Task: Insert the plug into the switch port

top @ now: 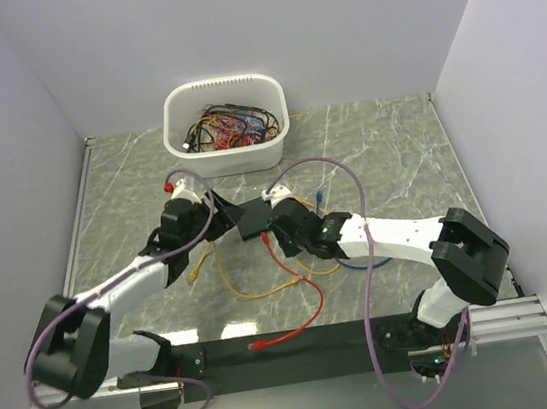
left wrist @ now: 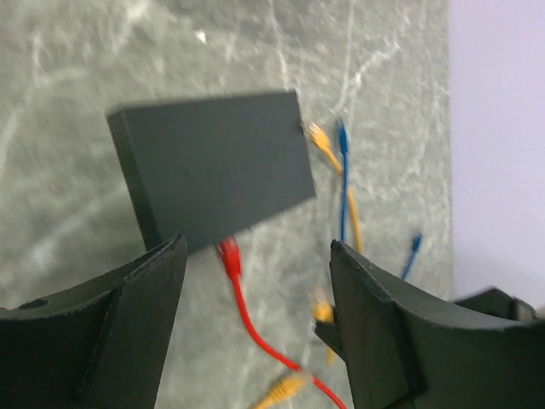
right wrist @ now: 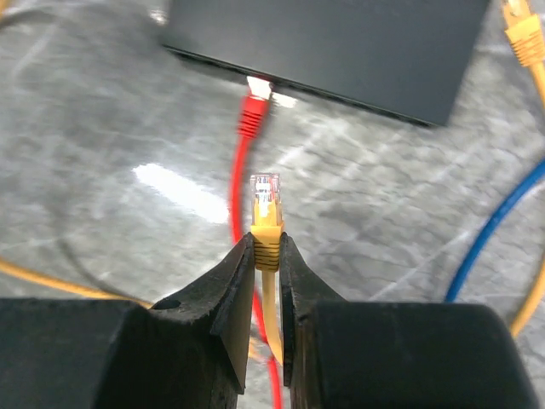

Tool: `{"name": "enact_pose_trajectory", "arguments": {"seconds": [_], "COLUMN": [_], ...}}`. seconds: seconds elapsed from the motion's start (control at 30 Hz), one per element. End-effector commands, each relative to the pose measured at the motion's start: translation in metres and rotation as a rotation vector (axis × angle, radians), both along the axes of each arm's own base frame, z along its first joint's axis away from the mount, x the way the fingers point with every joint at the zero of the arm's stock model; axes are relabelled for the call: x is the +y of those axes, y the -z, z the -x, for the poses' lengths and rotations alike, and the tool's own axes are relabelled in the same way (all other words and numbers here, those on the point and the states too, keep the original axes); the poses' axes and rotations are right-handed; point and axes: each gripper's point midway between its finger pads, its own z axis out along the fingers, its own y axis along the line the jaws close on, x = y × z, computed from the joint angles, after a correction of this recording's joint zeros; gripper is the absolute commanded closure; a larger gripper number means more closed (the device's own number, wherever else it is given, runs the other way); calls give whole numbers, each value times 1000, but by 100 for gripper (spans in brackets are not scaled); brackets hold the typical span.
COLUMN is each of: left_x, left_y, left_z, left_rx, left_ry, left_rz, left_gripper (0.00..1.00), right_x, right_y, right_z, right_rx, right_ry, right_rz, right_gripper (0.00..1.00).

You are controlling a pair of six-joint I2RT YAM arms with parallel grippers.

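Holding the yellow plug point(right wrist: 266, 200) tight, the right gripper point(right wrist: 266, 247) points it at the black box point(right wrist: 341, 43), top of frame. It is not in the switch port point(right wrist: 285, 100) yet. The left gripper point(left wrist: 255, 256) is spread apart, holding nothing.

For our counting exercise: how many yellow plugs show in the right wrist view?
2: one yellow plug in the right gripper; another beside the switch, top right. Others may be hidden.

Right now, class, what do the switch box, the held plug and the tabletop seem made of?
Switch box: matte black, probably plastic; no glare. Plug: clear glossy plastic tip, yellow boot, seemingly rubbery. Tabletop: polished grey marble look, white veins, bright reflection; possibly laminate.
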Motion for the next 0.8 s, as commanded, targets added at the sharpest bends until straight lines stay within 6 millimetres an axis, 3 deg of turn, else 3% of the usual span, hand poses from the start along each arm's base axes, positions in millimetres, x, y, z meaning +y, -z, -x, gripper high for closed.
{"name": "enact_pose_trajectory", "arguments": {"seconds": [0.0, 0.1, 0.2, 0.37, 0.4, 0.77], "left_x": [-13, -21, -33, -43, -44, -62], "left_y": [-26, -30, -8, -1, 10, 36], "left_z": [-29, -45, -63, -86, -89, -113], "left_rx": [-129, -179, -163, -197, -180, -185], "left_ry": [76, 126, 186, 225, 228, 304], "left_rz": [19, -2, -41, -69, -78, -90], "left_gripper": [27, 26, 26, 28, 28, 31], "right_x": [-6, -9, -6, 1, 2, 11], "right_y": [-4, 2, 7, 16, 21, 33], "right_z": [-6, -9, -12, -14, -17, -30], "right_rx": [14, 40, 59, 122, 136, 162], "right_ry": [36, 41, 38, 18, 22, 35], "right_rz": [-47, -52, -51, -81, -82, -102], "right_gripper": [100, 100, 100, 100, 100, 100]}}
